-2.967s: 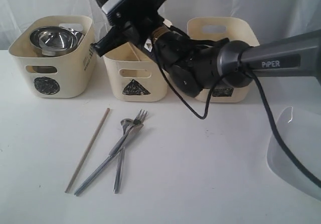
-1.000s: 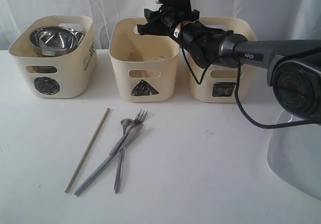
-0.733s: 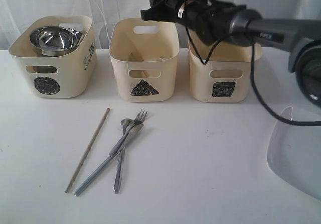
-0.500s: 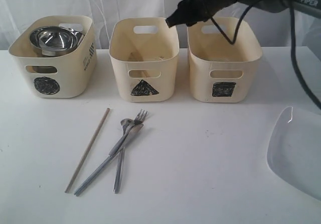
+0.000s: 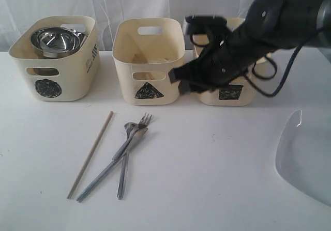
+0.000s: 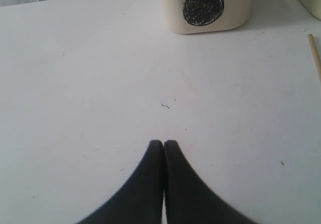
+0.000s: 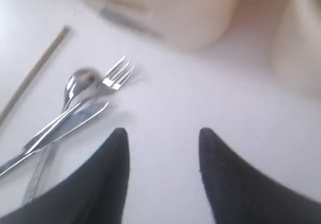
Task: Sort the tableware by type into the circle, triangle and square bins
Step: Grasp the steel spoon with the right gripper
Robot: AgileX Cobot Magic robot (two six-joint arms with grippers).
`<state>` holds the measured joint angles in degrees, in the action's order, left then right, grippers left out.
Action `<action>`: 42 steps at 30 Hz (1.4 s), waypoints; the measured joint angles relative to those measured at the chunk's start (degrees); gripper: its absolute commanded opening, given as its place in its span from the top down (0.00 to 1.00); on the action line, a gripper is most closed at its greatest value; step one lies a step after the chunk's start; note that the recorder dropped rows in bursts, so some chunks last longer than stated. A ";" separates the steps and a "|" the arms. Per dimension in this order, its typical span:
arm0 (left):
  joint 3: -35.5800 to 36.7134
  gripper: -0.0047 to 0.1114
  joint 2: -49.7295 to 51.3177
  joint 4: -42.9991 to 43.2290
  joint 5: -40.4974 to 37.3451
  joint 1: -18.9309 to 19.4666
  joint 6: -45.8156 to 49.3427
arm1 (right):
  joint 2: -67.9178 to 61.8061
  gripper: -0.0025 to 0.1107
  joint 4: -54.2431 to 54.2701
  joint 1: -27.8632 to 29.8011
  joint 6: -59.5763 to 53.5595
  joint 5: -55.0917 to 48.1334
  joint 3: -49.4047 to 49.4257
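We note three cream tubs, circle tub [image 5: 67, 70], triangle tub [image 5: 147, 49] and square tub [image 5: 243, 99], each with black scribbled mark. Steel bowl [image 5: 51, 39] shiny silver. Chopstick [image 5: 90, 155] pale brown wood. Fork [image 5: 145, 119], spoon [image 5: 129, 127], knife [image 5: 98, 182] silver-grey. Plate [image 5: 305, 158] glossy white. Surface [image 5: 207, 179] plain white. We see left tool [image 6: 164, 142] and right tool [image 7: 161, 131] both black.

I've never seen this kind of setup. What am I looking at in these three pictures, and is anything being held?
This is a two-armed robot at a table. One picture comes from a camera off the arms; the other two look out from each wrist. The right end effector is open and empty, near the fork, spoon and knife; the left end effector is shut and empty. Also there: a chopstick, a white plate, the circle bin, triangle bin and square bin.
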<state>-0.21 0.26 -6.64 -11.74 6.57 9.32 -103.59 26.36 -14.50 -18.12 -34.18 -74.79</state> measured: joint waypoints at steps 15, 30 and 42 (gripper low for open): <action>0.00 0.96 0.00 0.00 0.00 0.00 0.00 | -11.81 0.37 26.15 -11.79 -8.40 4.50 2.92; 0.00 0.96 0.00 0.00 0.00 0.00 0.00 | -18.90 0.37 34.03 -17.08 -6.97 12.32 -3.38; 0.00 0.96 0.00 0.00 0.00 0.00 0.00 | -18.45 0.38 25.76 -17.08 -13.55 9.47 -9.70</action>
<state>-0.21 0.26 -6.64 -11.74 6.57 9.32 -122.04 52.12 -31.59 -31.67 -24.71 -84.49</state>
